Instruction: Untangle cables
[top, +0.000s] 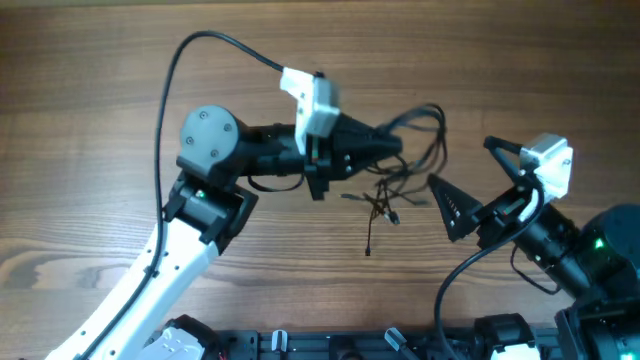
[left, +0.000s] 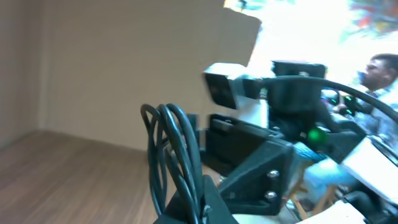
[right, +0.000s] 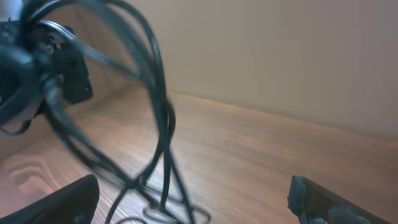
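Desk (top: 90, 110): plain wood, both arms over it. My left arm (top: 210, 140) reached in from near-left, my right arm (top: 565, 245) from near-right.

Left jaws were clenched on the cables (top: 428, 130), holding a few loops lifted off the desk, centre-far. Right jaws were released and spread wide, just right of the strands, touching nothing I could see. A small knot (top: 380, 207) sat low between the two jaws, seemingly on the desk. One loose end (top: 368, 248) trailed toward the near side.

Handling, my read: very light, limp, thin wire. It would slip from a loose pinch and cinch tighter if yanked. I'd take a free strand just beside the knot and ease it apart. Plug ends were too small to make out.

Views:
- Only overhead showed the knot and tail.
- Left wrist showed the loops (left: 177, 143) rising out of my clenched jaws.
- Right wrist showed the strands (right: 158, 99) hanging to the desk beyond my open fingertips (right: 68, 199).
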